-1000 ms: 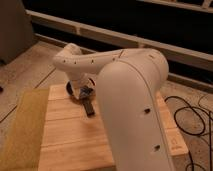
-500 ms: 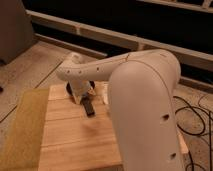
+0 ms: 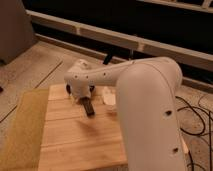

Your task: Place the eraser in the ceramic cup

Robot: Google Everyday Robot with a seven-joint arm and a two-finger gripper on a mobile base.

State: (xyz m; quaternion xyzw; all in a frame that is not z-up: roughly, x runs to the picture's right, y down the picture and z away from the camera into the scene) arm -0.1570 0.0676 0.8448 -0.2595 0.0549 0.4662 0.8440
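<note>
The eraser (image 3: 88,107) is a small black oblong block at the back middle of the wooden table (image 3: 75,145), just below my wrist. My gripper (image 3: 81,96) is at the end of the white arm, right above the eraser's far end; whether it holds the eraser does not show. A small white shape just to the right looks like the ceramic cup (image 3: 109,96), partly hidden by my forearm. The cup stands close beside the eraser, to its right.
My large white arm (image 3: 150,115) covers the table's right side. A yellow-green mat (image 3: 22,130) lies along the table's left edge. Cables (image 3: 192,120) lie on the floor at right. A dark wall with a rail (image 3: 125,40) runs behind.
My arm's big link has swung right, uncovering the white cup beside the wrist. The eraser stays in about the same spot under the gripper.
</note>
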